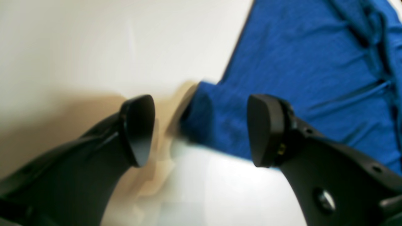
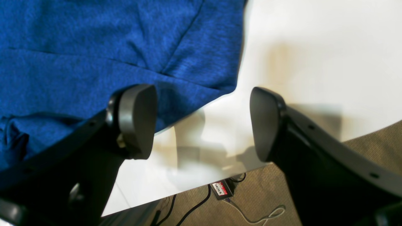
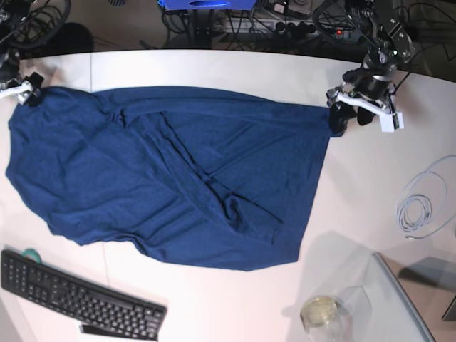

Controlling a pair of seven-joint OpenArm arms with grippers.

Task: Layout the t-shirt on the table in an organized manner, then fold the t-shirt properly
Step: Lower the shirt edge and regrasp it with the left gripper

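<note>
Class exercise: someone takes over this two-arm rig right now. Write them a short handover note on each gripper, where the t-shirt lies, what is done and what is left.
Left gripper: open, holding nothing, at the t-shirt's far corner on the base view's right; the corner lies between the fingers.
Right gripper: open, empty, over the shirt's edge at the opposite far corner.
T-shirt: spread across the table, but diagonal creases and a folded-over ridge run through its middle.
Done: rough spreading.
Left: smooth the creases, square the shirt up, then fold it; no tidy fold is made yet.
</note>
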